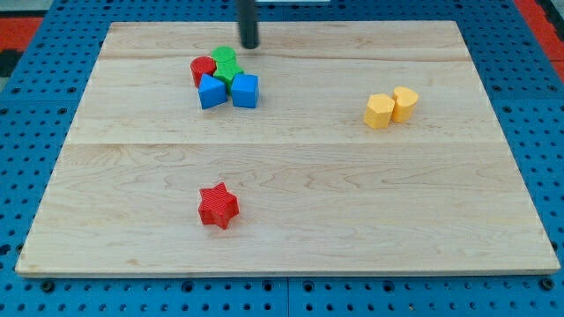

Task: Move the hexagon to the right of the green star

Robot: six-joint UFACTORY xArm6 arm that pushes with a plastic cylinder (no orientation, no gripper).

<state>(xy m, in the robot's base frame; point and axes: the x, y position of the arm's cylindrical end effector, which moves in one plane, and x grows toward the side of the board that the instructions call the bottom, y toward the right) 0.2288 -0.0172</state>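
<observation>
Dark rod upright, my tip (250, 46) just behind and right of green block (226, 63); no gripper fitted.

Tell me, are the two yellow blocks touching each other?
Touching. The camera view shows the yellow hexagon pressed against the yellow heart, with no board visible between them.

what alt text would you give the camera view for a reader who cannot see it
My tip rests near the top of a wooden board, just above-right of a tight cluster: red block, green blocks, two blue blocks. Two yellow blocks touch at the view's right; a red star sits alone lower down.
</observation>
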